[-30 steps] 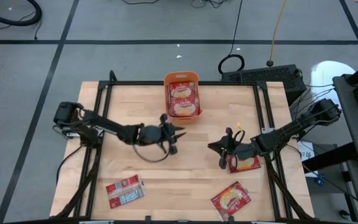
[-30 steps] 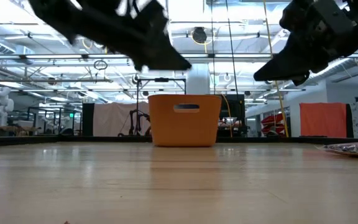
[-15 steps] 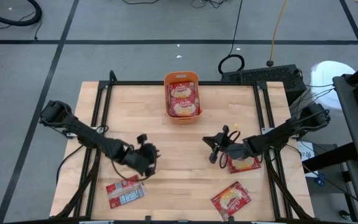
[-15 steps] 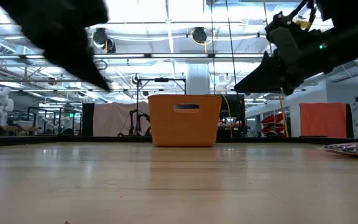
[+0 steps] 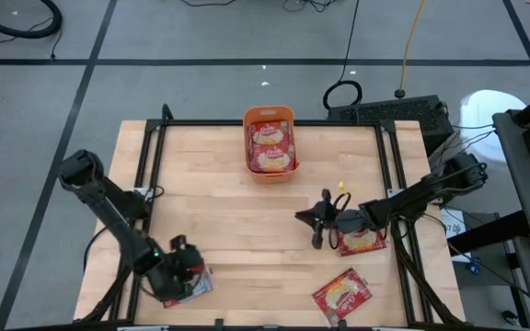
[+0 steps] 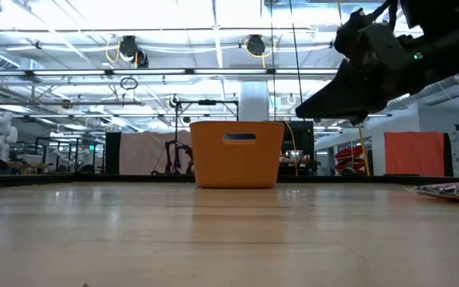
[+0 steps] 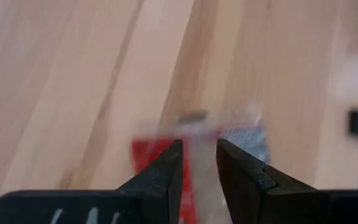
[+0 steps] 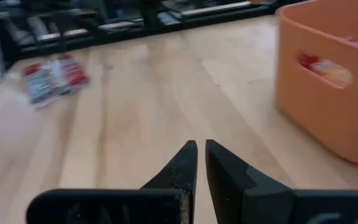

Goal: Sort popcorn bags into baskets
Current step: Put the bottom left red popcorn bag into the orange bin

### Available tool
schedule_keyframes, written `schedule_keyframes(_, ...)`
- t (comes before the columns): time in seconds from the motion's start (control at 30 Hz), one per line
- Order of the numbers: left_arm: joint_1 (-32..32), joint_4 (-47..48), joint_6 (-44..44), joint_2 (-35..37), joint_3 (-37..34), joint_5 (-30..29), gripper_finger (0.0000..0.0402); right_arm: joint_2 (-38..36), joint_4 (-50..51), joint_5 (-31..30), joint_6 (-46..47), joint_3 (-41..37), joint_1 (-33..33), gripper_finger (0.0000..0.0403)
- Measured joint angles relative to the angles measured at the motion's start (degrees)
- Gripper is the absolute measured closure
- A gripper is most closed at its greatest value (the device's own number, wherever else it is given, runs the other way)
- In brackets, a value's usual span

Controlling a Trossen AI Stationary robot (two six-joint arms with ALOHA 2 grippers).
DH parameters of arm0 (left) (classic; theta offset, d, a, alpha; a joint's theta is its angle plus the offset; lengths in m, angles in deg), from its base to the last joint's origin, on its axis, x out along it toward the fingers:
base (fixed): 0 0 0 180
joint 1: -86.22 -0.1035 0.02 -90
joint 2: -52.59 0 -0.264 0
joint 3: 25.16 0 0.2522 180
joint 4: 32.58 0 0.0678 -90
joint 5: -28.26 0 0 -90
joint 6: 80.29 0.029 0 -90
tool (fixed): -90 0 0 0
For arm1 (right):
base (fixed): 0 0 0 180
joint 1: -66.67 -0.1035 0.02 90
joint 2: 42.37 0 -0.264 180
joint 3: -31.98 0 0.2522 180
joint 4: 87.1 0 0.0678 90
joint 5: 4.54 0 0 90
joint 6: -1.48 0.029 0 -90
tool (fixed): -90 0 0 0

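Observation:
The orange basket (image 5: 270,118) stands at the table's far middle with cream-labelled popcorn bags (image 5: 270,147) lying inside; it also shows in the low view (image 6: 237,153) and the right wrist view (image 8: 328,93). One bag (image 5: 194,285), grey-blue face up, lies flat near the left near corner. My left gripper (image 5: 180,268) hovers above it, narrowly open, and the bag (image 7: 241,140) shows below its tips (image 7: 199,152). My right gripper (image 5: 307,222) is shut and hangs in the air right of centre (image 6: 305,112). Beside its wrist lies a bag (image 5: 364,243), and another (image 5: 341,294) lies near the near edge.
Black frame rails (image 5: 145,184) run along the table's left and right sides. A bag's edge (image 6: 453,190) shows at the right in the low view. Bare wood lies between the basket and the grippers (image 5: 247,221). Cables and a dark box (image 5: 389,112) lie beyond the far edge.
My left gripper has swung from the table's centre toward the near left corner and now hangs over the grey-blue bag. My right gripper has drifted a little toward the table's left. The bags and basket have stayed in place.

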Motion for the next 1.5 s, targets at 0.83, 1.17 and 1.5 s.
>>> schedule_keyframes(0.83, 7.0, -6.8, -14.3, 0.2, -11.3, 2.0, 0.011, -0.3, -0.3, 5.4, -2.6, 0.0, -1.2, 0.0376)
schedule_keyframes(1.17, 5.8, -15.5, -1.0, 0.1, -14.3, -1.4, 0.0356, -0.3, -0.8, 5.4, -2.7, 0.0, -1.2, 0.0376)
schedule_keyframes(1.5, -0.3, -22.9, 16.3, 1.5, -14.5, -12.8, 0.0397, -0.3, -5.1, 5.4, -3.0, 0.0, -1.2, 0.0376)
